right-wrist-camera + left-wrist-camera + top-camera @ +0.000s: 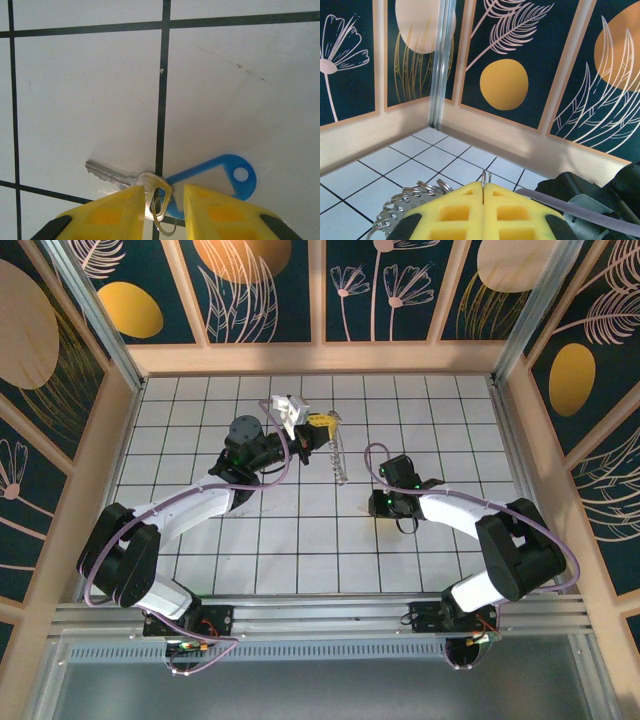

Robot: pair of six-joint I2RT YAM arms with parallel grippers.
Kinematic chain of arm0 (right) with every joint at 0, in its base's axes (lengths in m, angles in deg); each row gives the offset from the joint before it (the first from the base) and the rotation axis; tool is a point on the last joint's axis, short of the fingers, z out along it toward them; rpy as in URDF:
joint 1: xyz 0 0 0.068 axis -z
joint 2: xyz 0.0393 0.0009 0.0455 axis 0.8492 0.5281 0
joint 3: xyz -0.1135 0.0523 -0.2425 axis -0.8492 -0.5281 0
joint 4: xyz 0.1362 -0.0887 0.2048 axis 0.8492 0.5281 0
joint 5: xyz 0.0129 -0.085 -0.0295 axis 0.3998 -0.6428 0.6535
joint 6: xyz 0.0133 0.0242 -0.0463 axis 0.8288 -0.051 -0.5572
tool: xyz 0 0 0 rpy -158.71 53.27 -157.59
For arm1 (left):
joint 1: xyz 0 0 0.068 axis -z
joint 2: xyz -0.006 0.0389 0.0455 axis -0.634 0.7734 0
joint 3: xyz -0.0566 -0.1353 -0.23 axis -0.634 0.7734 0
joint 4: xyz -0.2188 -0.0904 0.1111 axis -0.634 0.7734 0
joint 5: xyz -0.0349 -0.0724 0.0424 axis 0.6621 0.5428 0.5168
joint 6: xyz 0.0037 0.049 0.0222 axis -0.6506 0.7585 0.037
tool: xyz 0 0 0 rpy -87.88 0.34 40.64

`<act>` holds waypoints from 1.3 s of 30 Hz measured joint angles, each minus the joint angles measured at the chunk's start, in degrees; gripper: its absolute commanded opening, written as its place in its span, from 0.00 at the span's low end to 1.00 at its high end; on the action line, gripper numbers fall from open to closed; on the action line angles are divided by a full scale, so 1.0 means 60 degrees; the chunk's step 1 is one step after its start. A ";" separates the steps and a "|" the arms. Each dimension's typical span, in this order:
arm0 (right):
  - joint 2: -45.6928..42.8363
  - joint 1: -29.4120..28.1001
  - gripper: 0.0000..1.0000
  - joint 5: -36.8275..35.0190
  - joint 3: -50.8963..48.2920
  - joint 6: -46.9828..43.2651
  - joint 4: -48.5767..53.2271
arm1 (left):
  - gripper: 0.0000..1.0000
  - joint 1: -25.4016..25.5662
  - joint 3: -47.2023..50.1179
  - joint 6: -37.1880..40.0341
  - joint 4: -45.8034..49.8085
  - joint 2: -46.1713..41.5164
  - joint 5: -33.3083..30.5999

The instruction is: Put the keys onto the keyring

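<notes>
Top external view, left side: the left gripper [318, 424] is raised above the table, its fingers pressed together on the keyring [340, 458]. The chain appears to hang from the yellow tips toward the tiles. The left wrist view confirms it: the pads meet with no gap, one wire loop is pinched at the seam, and the other links bunch to the left of the tips.

Moving right: the right arm [450, 512] reaches toward the middle of the table, to the right of the hanging chain and apart from it.

Right wrist view: the right gripper [162, 212] is partly open just over the tile, straddling the head of the key [125, 178]. The blade runs leftward past one finger. The blue tag [220, 177] trails rightward and upward past the other. The key's long axis therefore lies along the closing line of the jaws, not across it. I cannot tell if either pad touches metal.

Judgement: the right arm is nearer, with the key directly beneath its tips. Closing here would likely catch only the head and its small ring.
</notes>
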State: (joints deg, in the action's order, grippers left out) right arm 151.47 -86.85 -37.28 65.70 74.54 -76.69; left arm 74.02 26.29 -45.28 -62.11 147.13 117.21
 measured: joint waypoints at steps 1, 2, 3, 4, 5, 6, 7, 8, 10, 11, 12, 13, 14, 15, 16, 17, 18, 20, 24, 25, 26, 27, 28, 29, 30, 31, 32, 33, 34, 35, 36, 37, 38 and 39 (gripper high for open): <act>0.0000 0.0000 0.26 -0.0029 -0.0007 0.0000 0.0011 | 0.00 0.0004 0.0000 0.0000 0.0000 0.0000 0.0004; 0.0000 -0.0007 0.26 -0.0066 -0.0007 0.0000 0.0018 | 0.00 0.0000 0.0000 0.0000 0.0000 0.0000 0.0004; 0.0000 -0.0007 0.26 -0.0091 -0.0007 -0.0004 0.0018 | 0.00 0.0000 0.0000 -0.0004 0.0000 0.0000 0.0004; 0.0000 -0.0011 0.26 -0.0113 -0.0007 -0.0004 0.0018 | 0.00 0.0000 0.0000 -0.0004 0.0000 0.0000 0.0004; 0.0000 -0.0011 0.25 -0.0138 -0.0007 -0.0004 0.0018 | 0.00 0.0000 0.0000 -0.0004 0.0000 0.0000 0.0004; 0.0000 -0.0011 0.25 -0.0146 -0.0007 -0.0004 0.0018 | 0.00 0.0000 0.0000 0.0000 0.0000 0.0000 0.0004; 0.0000 -0.0011 0.24 -0.0160 -0.0007 -0.0004 0.0015 | 0.00 0.0000 0.0000 -0.0004 0.0000 0.0000 0.0004; 0.0004 -0.0018 0.24 -0.0168 -0.0007 -0.0004 0.0015 | 0.00 0.0000 0.0000 -0.0004 0.0000 0.0000 0.0004; 0.0011 -0.0025 0.23 -0.0168 -0.0007 -0.0004 0.0015 | 0.00 0.0000 0.0000 -0.0004 0.0000 0.0000 0.0004; 0.0011 -0.0025 0.23 -0.0168 -0.0007 -0.0007 0.0015 | 0.00 0.0000 0.0000 -0.0004 0.0000 0.0000 0.0004; 0.0011 -0.0025 0.22 -0.0168 -0.0007 -0.0007 0.0011 | 0.00 0.0004 0.0000 -0.0004 0.0000 0.0000 0.0004; 0.0011 -0.0025 0.22 -0.0168 -0.0007 -0.0011 0.0015 | 0.00 0.0000 0.0000 -0.0004 0.0000 0.0000 0.0000; 0.0029 -0.0025 0.22 -0.0168 -0.0007 -0.0033 0.0011 | 0.00 0.0000 0.0000 -0.0004 0.0000 0.0000 0.0000; 0.0051 -0.0025 0.22 -0.0168 -0.0007 -0.0036 0.0007 | 0.00 0.0000 0.0000 -0.0004 0.0000 0.0000 0.0004; 0.0069 -0.0025 0.21 -0.0168 -0.0007 -0.0040 0.0011 | 0.00 0.0000 0.0000 -0.0004 0.0000 0.0000 0.0000; 0.0095 -0.0025 0.21 -0.0168 -0.0007 -0.0047 0.0007 | 0.00 0.0000 0.0000 -0.0004 0.0000 0.0000 0.0000; 0.0113 -0.0025 0.20 -0.0168 -0.0007 -0.0069 0.0011 | 0.00 0.0000 0.0000 -0.0004 0.0000 0.0000 0.0000; 0.0117 -0.0036 0.17 -0.0168 -0.0007 -0.0073 0.0007 | 0.00 0.0000 0.0000 -0.0004 0.0000 0.0000 0.0000; 0.0117 -0.0055 0.11 -0.0168 -0.0007 -0.0098 0.0007 | 0.00 0.0000 0.0000 -0.0004 0.0000 0.0000 0.0000; 0.0117 -0.0055 0.08 -0.0168 -0.0007 -0.0124 0.0011 | 0.00 0.0004 0.0000 -0.0004 -0.0004 0.0000 0.0000; 0.0117 -0.0055 0.05 -0.0164 -0.0007 -0.0164 0.0007 | 0.00 0.0000 0.0000 -0.0004 -0.0004 0.0000 0.0004; 0.0117 -0.0058 0.03 -0.0168 -0.0007 -0.0168 0.0004 | 0.00 0.0000 0.0000 -0.0004 -0.0004 0.0000 0.0004; 0.0117 -0.0062 0.00 -0.0168 -0.0007 -0.0189 -0.0004 | 0.00 0.0000 0.0000 -0.0004 -0.0004 0.0000 0.0000; 0.0117 -0.0062 0.00 -0.0168 -0.0007 -0.0219 -0.0015 | 0.00 0.0000 0.0000 -0.0004 -0.0004 0.0000 0.0000; 0.0117 -0.0062 0.00 -0.0168 -0.0007 -0.0211 -0.0018 | 0.00 0.0000 0.0000 -0.0004 -0.0004 0.0000 0.0004; 0.0113 -0.0066 0.00 -0.0168 -0.0004 -0.0219 -0.0018 | 0.00 0.0000 0.0000 0.0000 -0.0004 0.0000 0.0004; 0.0113 -0.0069 0.00 -0.0168 -0.0004 -0.0219 -0.0015 | 0.00 0.0000 0.0000 0.0000 -0.0004 0.0000 0.0004; 0.0106 -0.0069 0.00 -0.0168 -0.0004 -0.0240 -0.0004 | 0.00 0.0000 0.0000 -0.0004 -0.0004 0.0000 0.0004; 0.0084 -0.0069 0.00 -0.0171 0.0004 -0.0248 0.0047 | 0.00 0.0000 0.0000 -0.0004 -0.0004 0.0000 0.0004; 0.0047 -0.0069 0.00 -0.0168 0.0029 -0.0251 0.0146 | 0.00 0.0004 0.0000 0.0000 0.0000 0.0000 0.0004; 0.0011 -0.0069 0.00 -0.0168 0.0069 -0.0262 0.0240 | 0.00 0.0000 0.0000 0.0000 0.0000 0.0000 0.0004; -0.0062 -0.0069 0.00 -0.0168 0.0149 -0.0291 0.0353 | 0.00 0.0000 0.0000 0.0000 0.0000 0.0000 0.0004; -0.0175 -0.0069 0.00 -0.0146 0.0237 -0.0321 0.0437 | 0.00 0.0000 0.0000 0.0000 0.0000 0.0000 0.0004; -0.0310 -0.0069 0.00 -0.0124 0.0306 -0.0335 0.0474 | 0.00 0.0000 0.0000 0.0000 0.0004 0.0000 0.0004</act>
State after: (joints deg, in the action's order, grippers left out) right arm 149.62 -87.27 -38.02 67.54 72.52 -73.85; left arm 74.02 26.29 -45.28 -62.08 147.13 117.24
